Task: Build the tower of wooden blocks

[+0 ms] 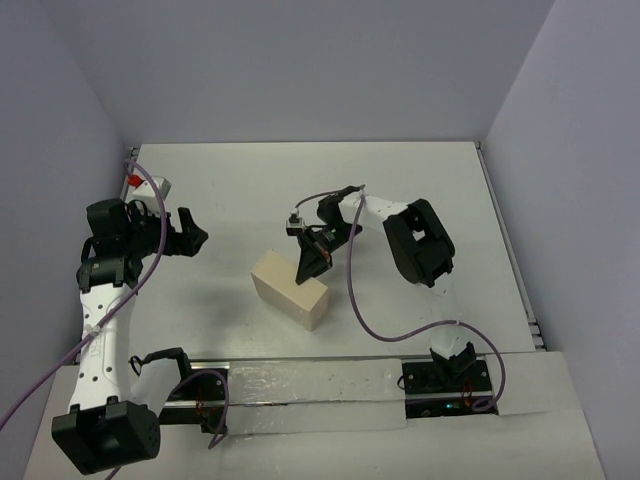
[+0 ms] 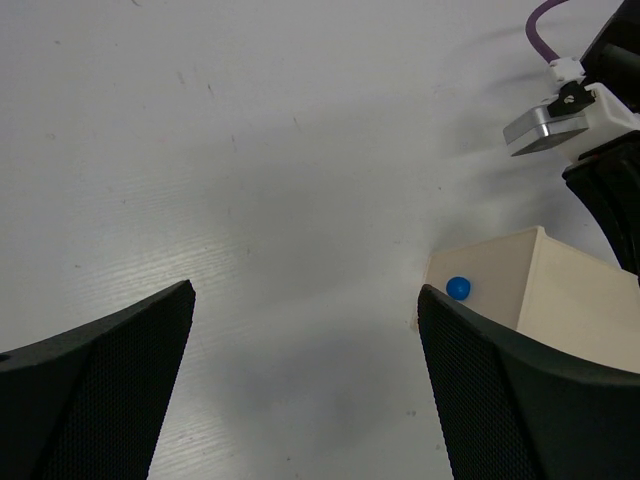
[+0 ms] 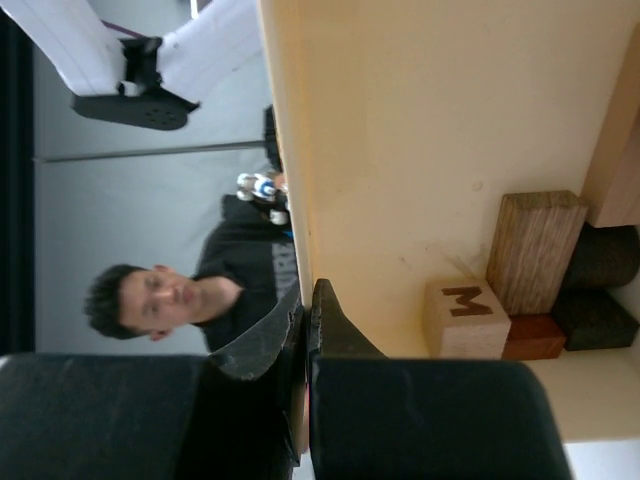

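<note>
Blocks (image 3: 530,280) show only in the right wrist view, huddled in a corner of the box (image 1: 288,285) against its pale inner face. We make out a light cube marked M (image 3: 465,318), a taller grained tan piece touching it, a reddish piece (image 3: 535,338) beside the cube, and two dark pieces (image 3: 600,258) that run off the picture's edge. That view is turned sideways, so we cannot tell which pieces lie on which, or whether any real stack stands. From above, the box reads as a plain pale slab near the middle of the surface (image 1: 420,190), and none of the blocks can be seen there.

The right pincer (image 3: 308,300) has its fingers together on the thin rim of the box's wall. Its own dark body fills the bottom of the wrist view and hides the lower part of that wall. In the top view it comes down at the box's far right edge.

The left pincer (image 2: 305,292) hangs over bare surface well to the left of the box, fingers wide apart with nothing between them. Its camera catches only a corner of the box, bearing a small blue dot (image 2: 458,288); we cannot tell what that dot is.

A red item (image 1: 131,181) at the far left is too small to name. Past the box wall, a person (image 3: 160,295) in a dark top is partly blocked by the pincer.
</note>
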`<action>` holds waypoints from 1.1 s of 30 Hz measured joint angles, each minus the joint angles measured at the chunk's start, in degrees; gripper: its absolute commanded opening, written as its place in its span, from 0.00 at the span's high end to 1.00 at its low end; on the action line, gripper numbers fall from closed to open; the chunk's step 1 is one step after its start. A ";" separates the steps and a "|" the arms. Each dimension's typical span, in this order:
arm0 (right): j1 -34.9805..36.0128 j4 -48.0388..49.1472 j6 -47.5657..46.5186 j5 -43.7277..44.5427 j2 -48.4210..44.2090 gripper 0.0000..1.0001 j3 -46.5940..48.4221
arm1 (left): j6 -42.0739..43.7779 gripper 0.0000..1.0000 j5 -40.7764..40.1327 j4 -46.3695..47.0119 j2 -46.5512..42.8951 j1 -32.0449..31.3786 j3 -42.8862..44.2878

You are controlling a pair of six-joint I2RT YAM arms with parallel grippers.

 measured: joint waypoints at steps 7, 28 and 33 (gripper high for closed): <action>-0.11 8.27 13.53 -2.44 0.47 1.00 -0.35 | -0.59 0.01 -0.05 0.07 -0.11 0.00 -0.27; -1.02 33.10 59.81 -4.78 -1.64 1.00 -3.95 | -0.87 0.01 -0.55 0.12 -0.12 0.02 -1.57; -1.01 32.61 68.07 -4.72 -1.62 1.00 -3.81 | -0.96 0.01 -1.31 0.33 -0.35 0.02 -2.45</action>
